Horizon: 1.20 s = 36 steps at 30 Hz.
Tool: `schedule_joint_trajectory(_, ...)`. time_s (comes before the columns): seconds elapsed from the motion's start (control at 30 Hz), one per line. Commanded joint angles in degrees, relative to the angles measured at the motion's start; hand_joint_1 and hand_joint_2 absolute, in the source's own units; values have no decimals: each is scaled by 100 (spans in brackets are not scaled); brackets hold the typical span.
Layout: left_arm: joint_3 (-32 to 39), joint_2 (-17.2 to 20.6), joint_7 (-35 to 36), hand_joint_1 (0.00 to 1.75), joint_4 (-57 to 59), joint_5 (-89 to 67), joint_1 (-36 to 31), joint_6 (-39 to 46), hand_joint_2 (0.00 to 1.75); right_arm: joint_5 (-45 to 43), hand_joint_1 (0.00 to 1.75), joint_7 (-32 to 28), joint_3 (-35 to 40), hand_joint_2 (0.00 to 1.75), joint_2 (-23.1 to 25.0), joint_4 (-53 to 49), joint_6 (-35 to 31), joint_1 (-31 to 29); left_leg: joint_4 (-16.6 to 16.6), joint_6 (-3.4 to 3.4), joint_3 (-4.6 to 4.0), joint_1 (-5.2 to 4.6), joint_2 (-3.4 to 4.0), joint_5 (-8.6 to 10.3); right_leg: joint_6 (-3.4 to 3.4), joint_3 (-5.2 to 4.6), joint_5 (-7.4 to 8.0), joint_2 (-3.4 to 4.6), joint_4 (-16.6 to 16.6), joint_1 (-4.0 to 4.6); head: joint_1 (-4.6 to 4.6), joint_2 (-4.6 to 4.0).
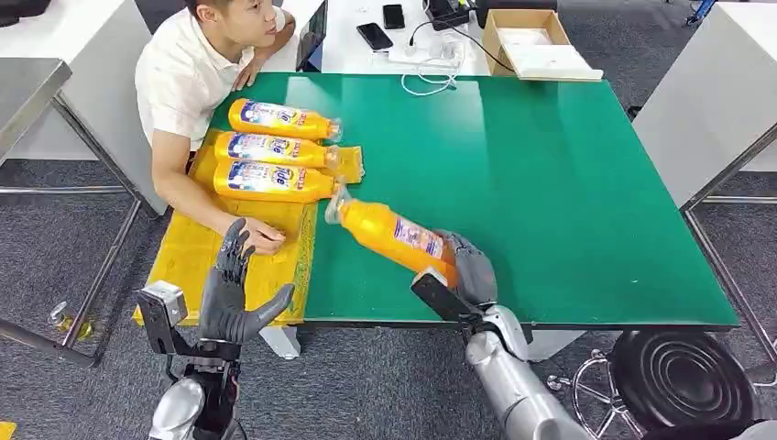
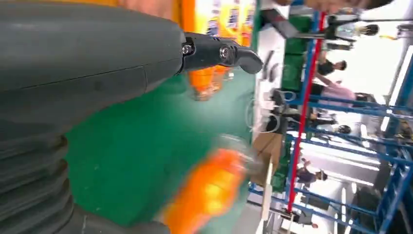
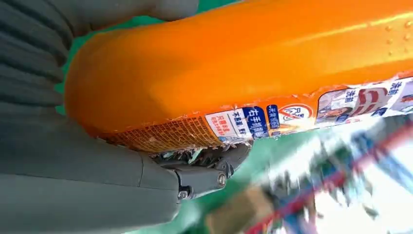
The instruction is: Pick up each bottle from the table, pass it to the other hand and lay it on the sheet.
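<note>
Near the front edge of the green table (image 1: 568, 183), at about 6 o'clock in the head view, the robot's right hand (image 1: 465, 268) grips the base end of an orange bottle (image 1: 394, 234), fingers wrapped around its body. The bottle is tilted, its clear cap end pointing toward 10 o'clock, close to the edge of the yellow sheet (image 1: 197, 252). The right wrist view shows the bottle's orange side and torn label pressed against the grey palm. At about 8 o'clock, the left hand (image 1: 234, 293) waits upright over the near part of the sheet, fingers spread wide and holding nothing. 3 bottles (image 1: 275, 148) already lie side by side on the far part of the sheet, caps pointing toward 3 o'clock. A person (image 1: 197, 69) leans in at 11 o'clock, with one hand (image 1: 258, 238) resting on the sheet just beyond the left hand's fingers. The step in hand looks like the pass from right to left. To do it well, the right hand should probably bring the bottle's free middle into the open left palm, let go only once the left fingers close firmly, and keep clear of the person's hand and the laid bottles.
</note>
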Motion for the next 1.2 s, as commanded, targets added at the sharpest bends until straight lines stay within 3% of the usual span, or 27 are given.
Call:
schedule_joint_trajectory(0.03,-151,129,-127,0,128,-199,57,247,175,-371,175,188,1122,175,65,-1846,-538,669,-4,-5,14,-1,7,-10,-10,11,-9,1,-3,1,0,0)
schedule_joint_trajectory(0.3,-252,117,-258,0,-56,-203,74,134,175,-311,175,205,1339,175,23,-1704,-582,579,-1,-2,-13,-2,0,-2,-5,-11,-2,-2,-3,-1,-2,0)
schedule_joint_trajectory(0.53,-446,115,-222,0,15,137,-108,-224,175,-638,175,-21,1789,175,252,-1428,12,464,-2,-5,-3,-2,7,-6,-10,-4,-4,2,-3,0,2,0)
schedule_joint_trajectory(0.67,-570,38,-245,0,333,340,-425,-317,175,-917,175,-535,2078,175,374,-1503,73,559,-3,-6,4,0,1,-7,-12,4,-8,-6,-3,3,0,0)
schedule_joint_trajectory(0.93,-595,19,-252,0,377,362,-472,-311,175,-924,175,-536,2166,175,403,-1434,57,556,-5,-3,-3,-3,-2,-2,-7,-3,-4,-8,-6,-1,2,0)
schedule_joint_trajectory(1.03,-631,10,-276,0,393,538,-511,-366,175,-1058,175,-563,2398,175,392,-1340,385,512,-5,-2,-7,-3,-1,-1,-6,-7,-2,-5,-7,-1,2,0)
schedule_joint_trajectory(1.2,-745,-29,-130,0,675,1037,-869,-608,175,-1040,175,-1298,2824,175,531,-1215,-159,551,-5,-6,1,-1,-6,-3,-12,1,-7,-12,-6,2,0,0)
